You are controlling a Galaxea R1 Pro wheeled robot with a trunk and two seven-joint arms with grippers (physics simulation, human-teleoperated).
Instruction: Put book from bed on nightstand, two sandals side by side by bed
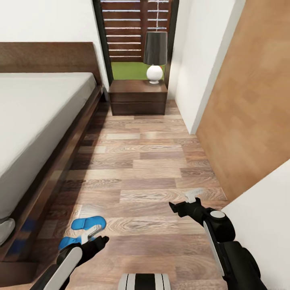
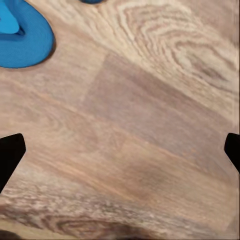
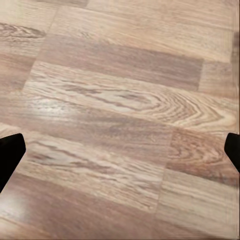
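Both pincers, left (image 1: 98,235) and right (image 1: 182,202), spread wide, hold nothing

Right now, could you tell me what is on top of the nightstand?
A lamp with a white round base and dark shade stands on the nightstand, toward its right side. No book lies on the visible top, though the lamp base hides a small patch.

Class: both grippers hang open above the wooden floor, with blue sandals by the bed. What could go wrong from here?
1. The left gripper hovers close over the sandals; lowering it carelessly might nudge them out of line or under the bed.
2. The lamp takes up part of the nightstand; a book set there could bump it.
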